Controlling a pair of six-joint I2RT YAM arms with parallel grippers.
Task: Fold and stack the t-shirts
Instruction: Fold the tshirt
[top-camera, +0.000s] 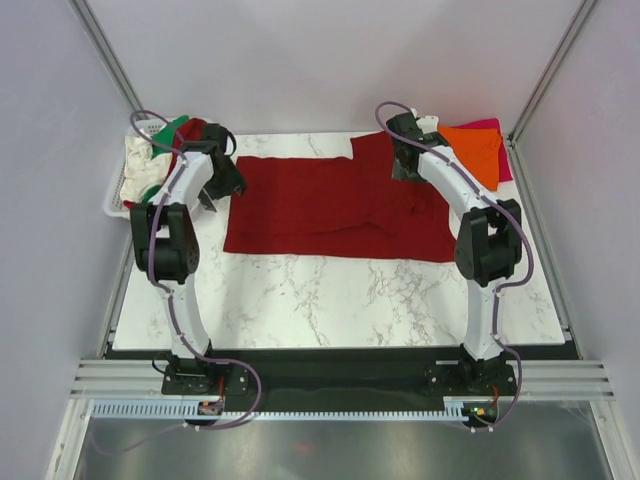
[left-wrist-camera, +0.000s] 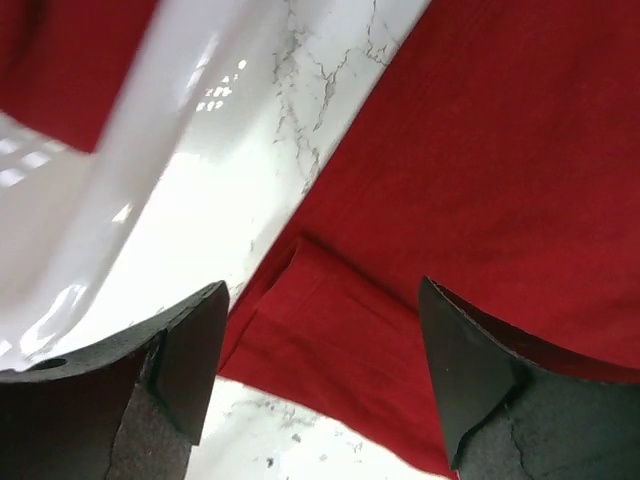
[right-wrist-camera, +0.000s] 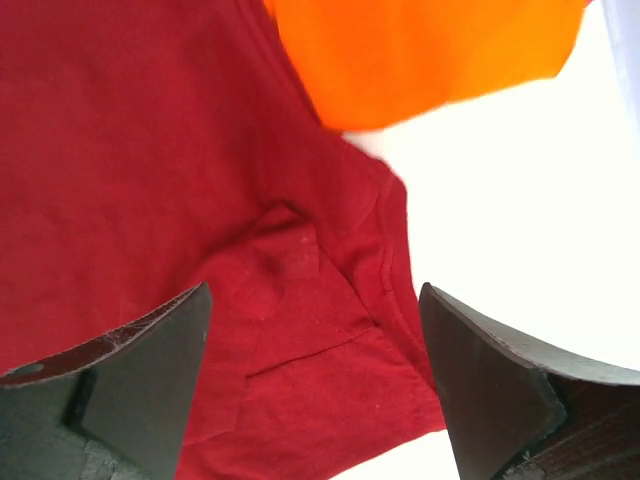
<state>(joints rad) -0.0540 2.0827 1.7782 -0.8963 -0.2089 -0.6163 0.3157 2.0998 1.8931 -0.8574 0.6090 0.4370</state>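
Note:
A dark red t-shirt (top-camera: 330, 205) lies spread flat across the back half of the table. My left gripper (top-camera: 213, 192) is open and empty, just above the shirt's left edge; the left wrist view shows a folded corner of the red cloth (left-wrist-camera: 350, 340) between its fingers. My right gripper (top-camera: 405, 163) is open and empty over the shirt's far right part; the right wrist view shows a red sleeve and seam (right-wrist-camera: 320, 330) below it. A folded orange t-shirt (top-camera: 475, 150) lies on a magenta-pink one (top-camera: 505, 160) at the back right. Green (top-camera: 165, 130), red (top-camera: 190, 128) and white (top-camera: 135, 170) shirts lie in the basket.
A white plastic lattice basket (top-camera: 112, 200) stands on the table's back left corner; its rim shows in the left wrist view (left-wrist-camera: 90, 250). The marble table top (top-camera: 340, 300) lies in front of the red shirt. Grey walls and metal posts enclose the cell.

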